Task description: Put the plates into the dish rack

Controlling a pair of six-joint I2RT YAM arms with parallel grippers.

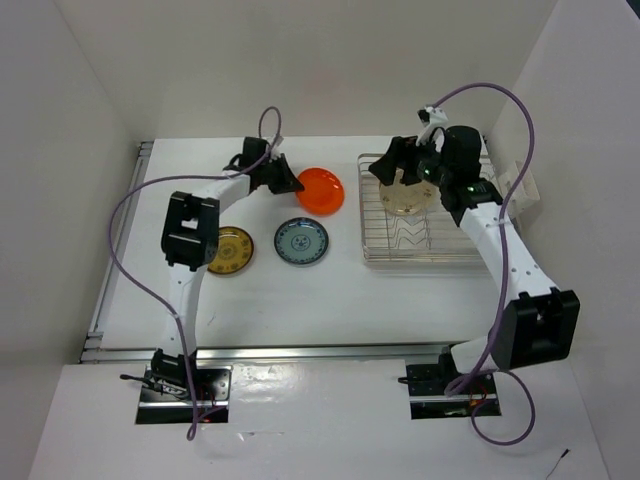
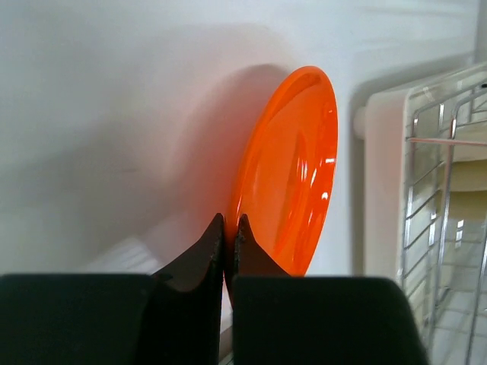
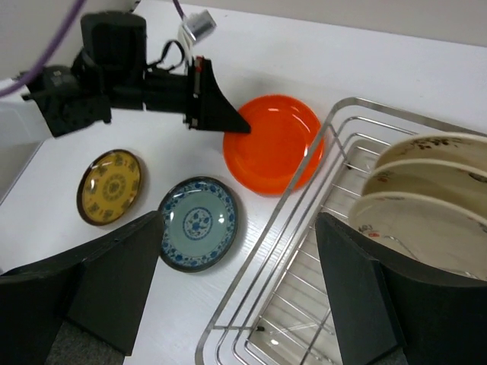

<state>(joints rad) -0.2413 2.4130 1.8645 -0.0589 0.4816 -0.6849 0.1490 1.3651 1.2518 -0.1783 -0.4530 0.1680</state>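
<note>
The left gripper (image 2: 230, 220) pinches the orange plate (image 2: 293, 167); the right gripper (image 3: 240, 251) gapes wide.

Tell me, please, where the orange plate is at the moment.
In the top view the orange plate sits just left of the dish rack, beyond the blue-grey plate, its rim pinched by the left hand.
</note>
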